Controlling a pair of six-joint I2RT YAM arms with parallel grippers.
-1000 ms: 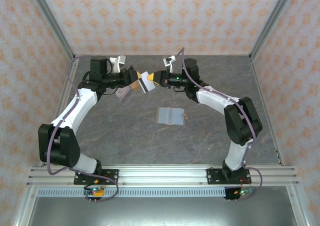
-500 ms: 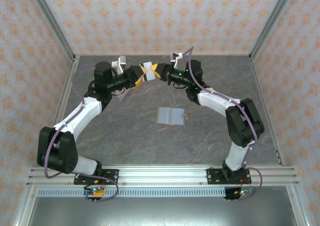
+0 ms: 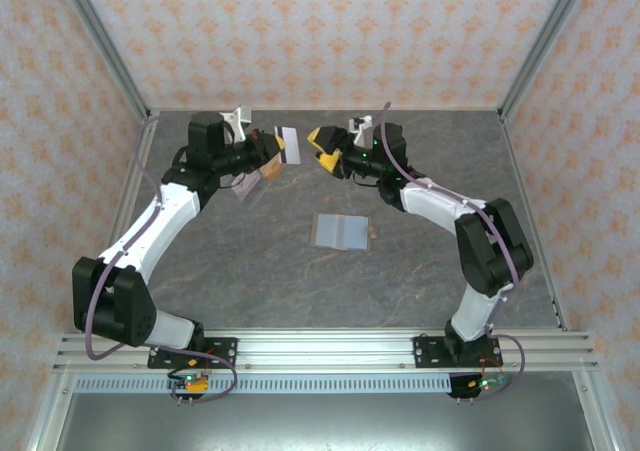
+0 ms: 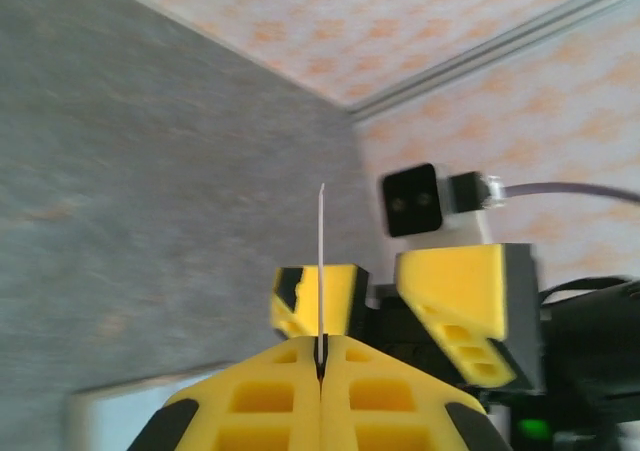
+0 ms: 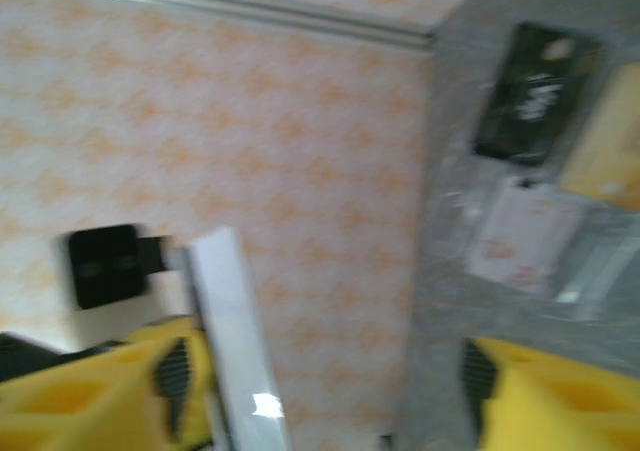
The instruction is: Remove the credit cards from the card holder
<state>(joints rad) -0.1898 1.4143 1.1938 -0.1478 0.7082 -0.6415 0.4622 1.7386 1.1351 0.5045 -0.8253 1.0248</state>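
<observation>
The card holder [image 3: 341, 231] is lying open and flat on the tabletop [image 3: 260, 271], its two blue-grey panels facing up. It is sitting well apart from both end effectors, nearer the arm bases than they are and a little toward the right arm's side.

The left end effector [image 3: 275, 149] is hanging above the far part of the tabletop, its yellow fingers [image 4: 280, 401] pressing together on a thin pale card [image 3: 289, 142], which is standing edge-on in the left wrist view.

The right end effector [image 3: 322, 151] is facing it from just beside, jaws standing wide apart and gripping nothing, with the card [image 5: 235, 331] sitting just beside one of its fingers [image 5: 100, 391].

A clear tray [image 3: 250, 186] is resting below the left end effector.
</observation>
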